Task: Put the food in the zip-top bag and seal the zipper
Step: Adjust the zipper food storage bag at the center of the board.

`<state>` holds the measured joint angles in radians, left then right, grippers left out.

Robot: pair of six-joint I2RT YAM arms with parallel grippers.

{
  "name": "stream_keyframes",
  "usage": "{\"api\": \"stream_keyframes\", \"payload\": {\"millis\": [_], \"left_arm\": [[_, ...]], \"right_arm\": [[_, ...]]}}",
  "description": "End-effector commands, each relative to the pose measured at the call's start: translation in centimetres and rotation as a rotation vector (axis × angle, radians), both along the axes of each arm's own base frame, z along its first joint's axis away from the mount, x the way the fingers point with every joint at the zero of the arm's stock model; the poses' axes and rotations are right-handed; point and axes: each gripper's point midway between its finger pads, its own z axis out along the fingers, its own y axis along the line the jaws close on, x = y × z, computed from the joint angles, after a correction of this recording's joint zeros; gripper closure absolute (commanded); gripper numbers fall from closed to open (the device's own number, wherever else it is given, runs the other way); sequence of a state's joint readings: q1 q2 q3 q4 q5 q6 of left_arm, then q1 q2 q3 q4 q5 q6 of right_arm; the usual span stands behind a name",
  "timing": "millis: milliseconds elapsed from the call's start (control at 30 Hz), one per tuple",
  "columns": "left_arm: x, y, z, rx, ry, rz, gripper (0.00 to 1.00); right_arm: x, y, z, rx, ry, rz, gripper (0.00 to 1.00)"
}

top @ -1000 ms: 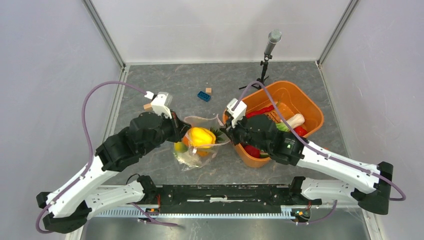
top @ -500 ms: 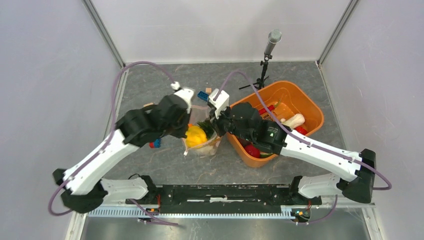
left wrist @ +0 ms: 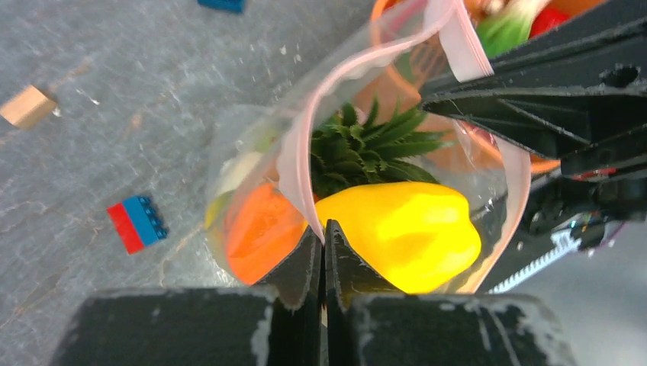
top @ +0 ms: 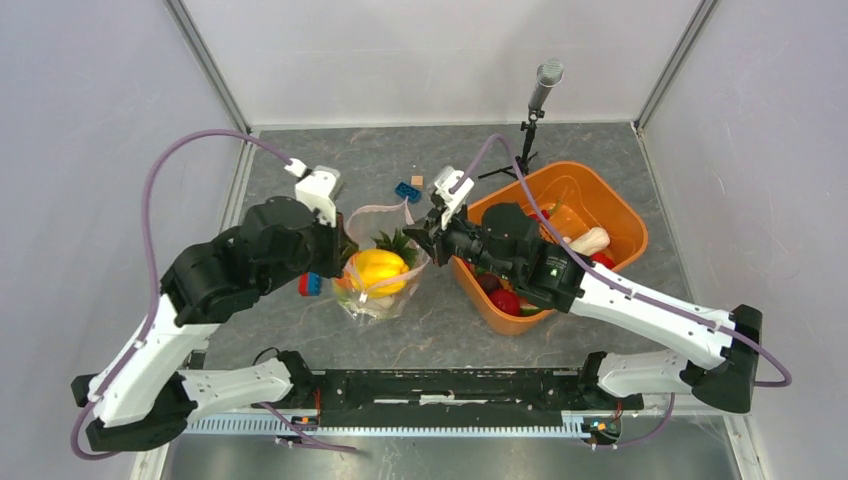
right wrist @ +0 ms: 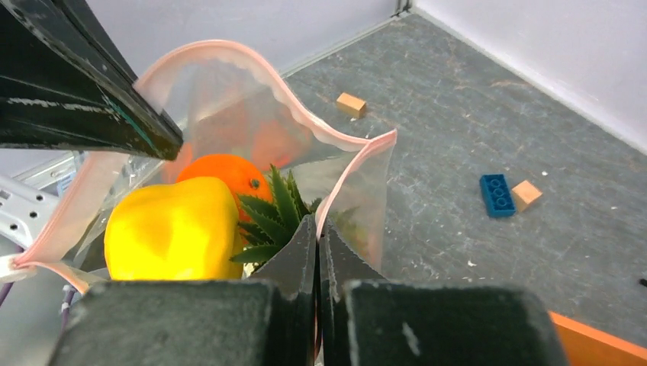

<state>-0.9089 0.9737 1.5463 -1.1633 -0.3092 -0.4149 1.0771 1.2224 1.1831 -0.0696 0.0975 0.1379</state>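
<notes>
A: Where's the zip-top bag (top: 385, 300)?

B: Hanging in the air from both tools, just beside the orange basket (top: 575, 185), on the side toward the left arm, its mouth spread wide.

A: And the tools?

B: The left tool (left wrist: 322, 231) has its fingers pressed together on the pink zipper (left wrist: 288, 160), at the rim farther from the basket. The right tool (right wrist: 317, 227) is likewise clamped tight on the rim nearest the basket.

A: What's inside?

B: A yellow pepper (left wrist: 400, 229), an orange (left wrist: 255, 229) and a pineapple's green crown (left wrist: 358, 149). More toy food pieces (top: 592, 240) lie in the basket.

A: Anything loose?

B: A red-and-blue brick (top: 310, 284) on the bag's far side from the basket; a blue brick (top: 407, 191) and a tan block (top: 417, 181) off the basket's far left corner.
</notes>
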Motion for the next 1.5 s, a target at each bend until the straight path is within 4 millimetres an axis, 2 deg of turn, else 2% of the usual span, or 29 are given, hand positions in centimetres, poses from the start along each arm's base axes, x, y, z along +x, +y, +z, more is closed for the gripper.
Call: {"api": "stream_keyframes", "payload": {"millis": [0, 67, 100, 133, 167, 200, 267, 300, 333, 367, 433, 467, 500, 533, 600, 667, 733, 767, 800, 867, 900, 1000, 1100, 1167, 1233, 1300, 1367, 1467], "left_arm": [[0.0, -1.8, -5.4, 0.168, 0.121, -0.143, 0.98], [-0.5, -1.2, -8.0, 0.278, 0.255, -0.117, 0.98], [-0.8, -1.9, -8.4, 0.262, 0.274, -0.140, 0.98], [-0.6, -2.3, -7.4, 0.210, 0.240, -0.139, 0.98], [-0.3, -2.6, -5.6, 0.131, 0.188, -0.118, 0.98], [-0.3, -3.0, -3.0, 0.020, 0.111, -0.118, 0.98], [-1.5, -3.3, 2.5, -0.192, -0.026, -0.170, 0.98], [-2.7, -3.7, 4.4, -0.267, -0.065, -0.243, 0.98], [-3.8, -4.2, 4.8, -0.287, -0.064, -0.314, 0.98], [-4.1, -4.4, 3.9, -0.256, -0.034, -0.338, 0.98], [-1.8, -2.9, -0.1, -0.114, 0.036, -0.173, 0.98], [-0.6, -2.0, -1.7, -0.050, 0.058, -0.085, 0.98], [-0.3, -1.9, -2.2, -0.038, 0.070, -0.053, 0.98], [-0.4, -2.2, -2.0, -0.065, 0.069, -0.061, 0.98], [-0.6, -3.2, -0.4, -0.176, 0.013, -0.098, 0.98], [-1.4, -3.9, 0.4, -0.233, -0.023, -0.171, 0.98], [-1.4, -3.3, -0.2, -0.193, 0.006, -0.144, 0.98], [-1.1, -2.8, -0.6, -0.180, 0.016, -0.103, 0.98], [-0.9, -2.5, -1.0, -0.177, 0.018, -0.082, 0.98], [-0.7, -2.4, -0.9, -0.218, -0.003, -0.054, 0.98], [-0.6, -2.3, -0.5, -0.249, -0.023, -0.043, 0.98], [-0.4, -1.9, 0.2, -0.303, -0.061, -0.012, 0.98], [-0.5, -2.3, 0.1, -0.300, -0.059, -0.037, 0.98], [-0.6, -2.7, -0.3, -0.288, -0.041, -0.056, 0.98], [-0.7, -3.2, -0.9, -0.283, -0.025, -0.074, 0.98], [-0.8, -3.5, -1.1, -0.289, -0.023, -0.090, 0.98], [-0.8, -3.7, -1.1, -0.299, -0.030, -0.100, 0.98], [-0.7, -3.8, -0.9, -0.316, -0.051, -0.104, 0.98]], "right_arm": [[-0.6, 1.2, 0.7, 0.095, -0.006, 0.074, 1.00], [0.5, 2.2, -2.6, -0.102, 0.088, 0.075, 1.00], [1.3, 2.4, -3.8, -0.194, 0.119, 0.052, 1.00], [2.4, 2.0, -3.9, -0.215, 0.141, -0.026, 1.00], [2.4, 2.2, -3.4, -0.188, 0.129, -0.022, 1.00], [1.4, 2.3, -2.2, -0.121, 0.100, 0.030, 1.00], [-0.4, 1.8, 2.0, 0.117, 0.006, 0.094, 1.00], [-0.7, 0.9, 2.6, 0.183, -0.021, 0.089, 1.00], [-0.6, 0.2, 3.3, 0.216, -0.039, 0.069, 0.99], [0.3, -0.3, 3.0, 0.197, -0.032, 0.024, 0.98], [2.2, -0.1, 0.0, 0.050, 0.034, -0.011, 0.96], [3.4, -0.4, -1.6, -0.010, 0.088, -0.066, 0.98], [4.0, -0.4, -2.5, -0.041, 0.132, -0.099, 1.00], [3.3, 0.1, -2.6, -0.031, 0.137, -0.053, 1.00], [1.2, 1.1, -0.9, 0.100, 0.090, 0.082, 0.95], [0.3, 1.1, -1.1, 0.128, 0.081, 0.128, 0.88], [1.6, 0.8, -2.6, 0.028, 0.091, 0.071, 0.86], [2.2, 0.3, -4.4, -0.050, 0.127, 0.022, 0.85], [2.7, -0.1, -5.3, -0.082, 0.136, -0.011, 0.86], [2.8, -0.5, -6.0, -0.089, 0.136, -0.013, 0.83], [2.6, -0.5, -5.7, -0.075, 0.133, -0.001, 0.79], [2.4, -1.5, -3.5, -0.023, 0.096, -0.017, 0.44], [2.5, -3.9, -0.8, 0.007, 0.038, -0.086, 0.25], [2.7, -6.2, 0.3, 0.006, 0.007, -0.163, 0.21], [3.0, -9.2, 0.4, -0.014, -0.004, -0.268, 0.20], [4.1, -13.4, -1.2, -0.064, 0.021, -0.455, 0.18], [5.3, -17.7, -4.1, -0.144, 0.071, -0.640, 0.19], [6.1, -22.2, -8.7, -0.245, 0.167, -0.790, 0.18]]}}
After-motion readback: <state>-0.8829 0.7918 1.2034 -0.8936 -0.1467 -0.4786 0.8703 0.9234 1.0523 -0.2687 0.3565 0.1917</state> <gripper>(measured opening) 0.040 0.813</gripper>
